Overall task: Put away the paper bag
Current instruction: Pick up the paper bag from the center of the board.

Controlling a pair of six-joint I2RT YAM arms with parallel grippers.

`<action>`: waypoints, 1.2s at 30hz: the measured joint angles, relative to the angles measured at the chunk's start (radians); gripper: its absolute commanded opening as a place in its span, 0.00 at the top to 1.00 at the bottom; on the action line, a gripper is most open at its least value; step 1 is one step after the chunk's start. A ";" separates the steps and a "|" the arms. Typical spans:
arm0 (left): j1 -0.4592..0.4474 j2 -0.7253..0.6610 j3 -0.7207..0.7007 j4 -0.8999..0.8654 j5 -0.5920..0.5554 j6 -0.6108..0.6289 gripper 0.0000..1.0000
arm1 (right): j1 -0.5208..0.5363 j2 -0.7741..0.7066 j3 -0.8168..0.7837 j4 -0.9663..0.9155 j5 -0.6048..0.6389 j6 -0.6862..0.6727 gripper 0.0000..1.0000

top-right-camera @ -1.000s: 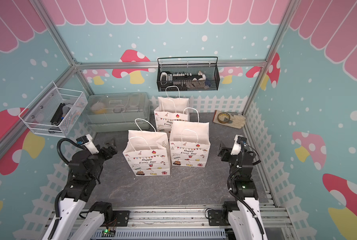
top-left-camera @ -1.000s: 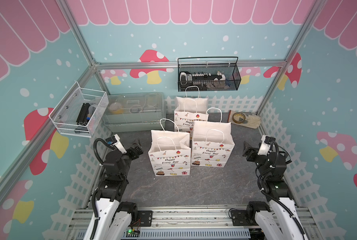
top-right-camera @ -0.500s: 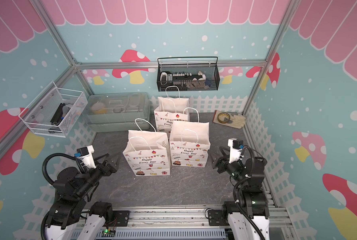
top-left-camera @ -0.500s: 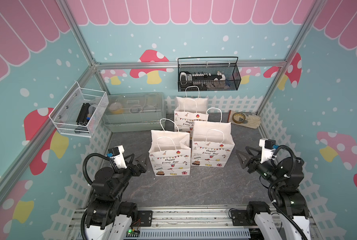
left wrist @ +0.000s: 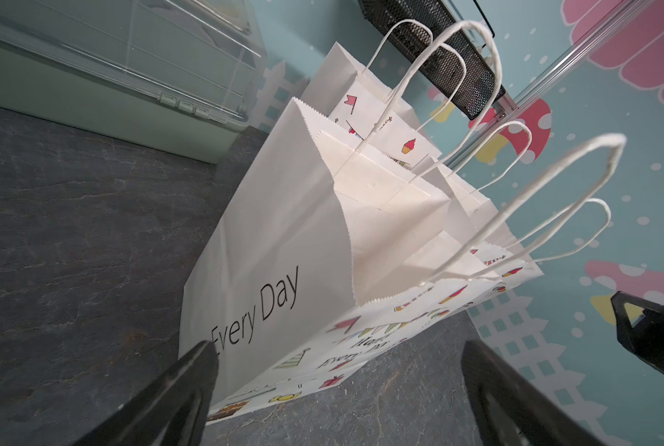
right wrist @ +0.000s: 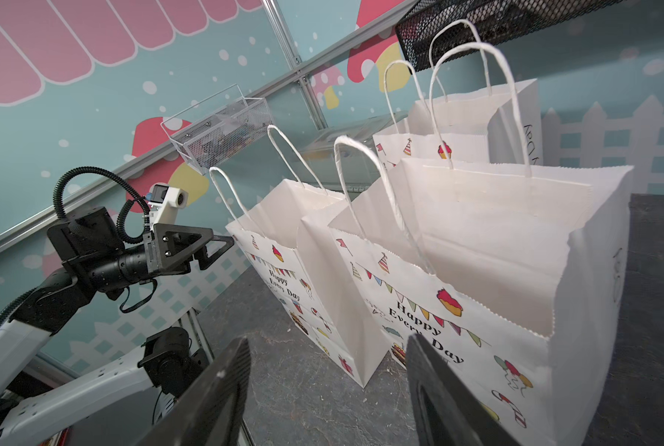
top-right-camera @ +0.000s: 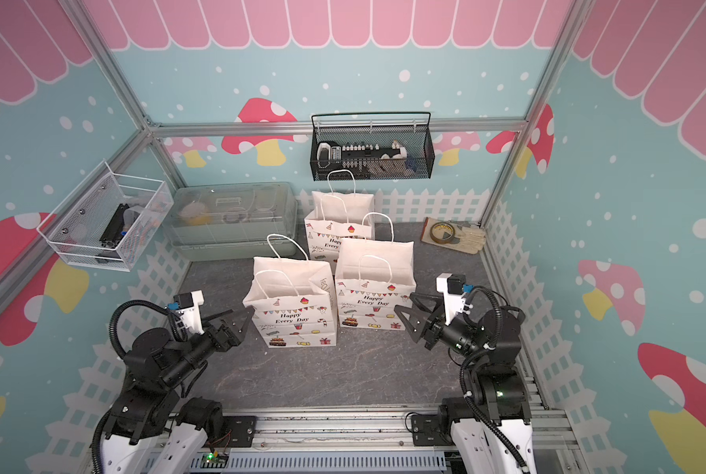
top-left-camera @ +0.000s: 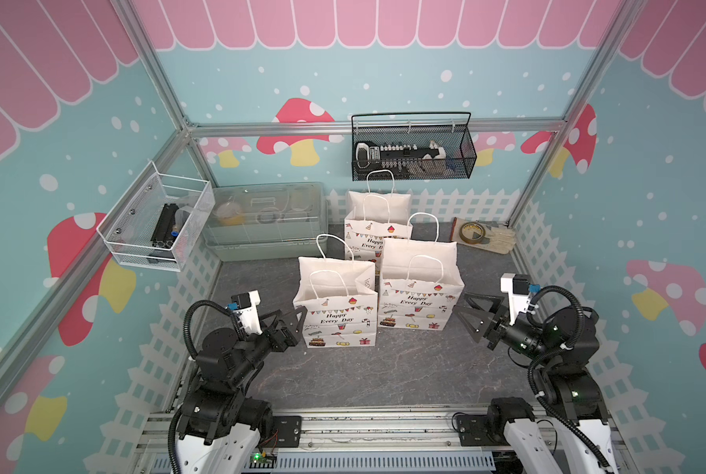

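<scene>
three paper bags stand upright and open on the table (top-left-camera: 384,369), and i'm taking the black basket (top-left-camera: 412,158) on the back wall as my mark. the back bag (top-left-camera: 363,236) sits straight under the basket, its handles reaching up in front of the mesh. the right bag (top-left-camera: 419,305) stands nearer to me than that, overlapping the back bag in both top views. the left bag (top-left-camera: 334,324) is beside it and farthest from the basket. whether those two touch, i can't tell.

my left gripper (top-left-camera: 291,314) is spread as wide as it goes and holds nothing. it hovers high, right up against the left bag's outer side, the side facing away from the basket. contact or not, i can't tell. in the left wrist view that side panel reads "every day".

my right gripper (top-left-camera: 462,303) has its jaws parted, narrower than the left, with nothing between them. its tips sit just beside the right bag's outer top edge.

the bin (top-left-camera: 261,242) lies left of the basket, and the tape (top-left-camera: 471,233) on a glove (top-left-camera: 501,242) lies right of it.
</scene>
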State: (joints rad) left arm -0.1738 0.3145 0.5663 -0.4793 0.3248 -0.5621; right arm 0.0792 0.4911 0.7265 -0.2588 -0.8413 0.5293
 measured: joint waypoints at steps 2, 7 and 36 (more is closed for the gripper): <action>-0.027 0.011 -0.006 0.007 -0.014 0.000 0.01 | 0.069 0.047 0.002 0.020 0.024 -0.004 0.35; -0.092 0.032 -0.006 0.018 -0.060 0.002 0.01 | 0.285 0.171 0.039 0.029 0.117 -0.051 0.37; -0.130 0.077 -0.076 0.097 -0.142 0.046 0.01 | 0.748 0.497 0.059 0.180 0.695 -0.276 0.38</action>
State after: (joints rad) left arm -0.3035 0.3916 0.4904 -0.3828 0.1829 -0.5159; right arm 0.8268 0.9886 0.7856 -0.0788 -0.1459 0.2535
